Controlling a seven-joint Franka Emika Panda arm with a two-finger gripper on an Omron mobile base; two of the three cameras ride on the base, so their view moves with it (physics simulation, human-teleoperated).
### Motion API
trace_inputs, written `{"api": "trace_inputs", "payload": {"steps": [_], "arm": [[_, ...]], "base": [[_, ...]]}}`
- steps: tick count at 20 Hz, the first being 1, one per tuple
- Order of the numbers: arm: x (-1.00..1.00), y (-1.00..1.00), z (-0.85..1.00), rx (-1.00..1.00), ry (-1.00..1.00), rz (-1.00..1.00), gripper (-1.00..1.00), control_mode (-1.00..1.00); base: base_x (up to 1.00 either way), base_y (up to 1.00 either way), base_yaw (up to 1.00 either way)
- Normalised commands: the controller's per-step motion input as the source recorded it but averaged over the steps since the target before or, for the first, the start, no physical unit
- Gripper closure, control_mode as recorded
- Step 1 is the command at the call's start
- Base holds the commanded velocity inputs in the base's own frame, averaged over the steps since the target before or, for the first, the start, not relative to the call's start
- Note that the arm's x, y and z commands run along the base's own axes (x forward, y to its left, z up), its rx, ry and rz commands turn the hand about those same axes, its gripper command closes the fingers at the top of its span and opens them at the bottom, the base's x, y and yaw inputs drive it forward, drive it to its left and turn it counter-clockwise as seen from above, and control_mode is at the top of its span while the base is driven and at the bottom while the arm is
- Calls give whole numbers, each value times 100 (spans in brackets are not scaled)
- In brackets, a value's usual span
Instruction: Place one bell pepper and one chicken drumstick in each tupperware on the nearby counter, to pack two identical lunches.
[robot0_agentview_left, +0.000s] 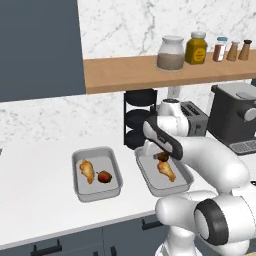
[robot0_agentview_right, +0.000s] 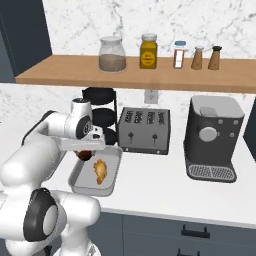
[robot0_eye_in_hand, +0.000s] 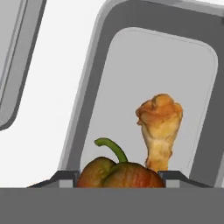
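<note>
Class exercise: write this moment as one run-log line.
gripper: shut on bell pepper | position: over right tupperware | inside: chicken drumstick | left tupperware: packed | next: probably release

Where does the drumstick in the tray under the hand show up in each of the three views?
Left base view: drumstick right of centre, in the right-hand tray, just below the hand.
Right base view: lower left, in the tray in front of the toaster.
Hand view: right of centre, beside the pepper between the fingertips.
Shared landmark: that tray's rim.
</note>
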Motion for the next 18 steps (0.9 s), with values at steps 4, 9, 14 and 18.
{"api": "trace_inputs", "payload": {"steps": [4,9,14,18], "arm": [[3,14,-100,0,0,23,100,-100],[0,0,-90,-1,0,21,100,-100],[4,0,-65,0,-4,15,100,-100],[19,0,-15,0,0,3,100,-100]], "base": [[0,0,0],[0,0,0],[0,0,0],[0,0,0]]}}
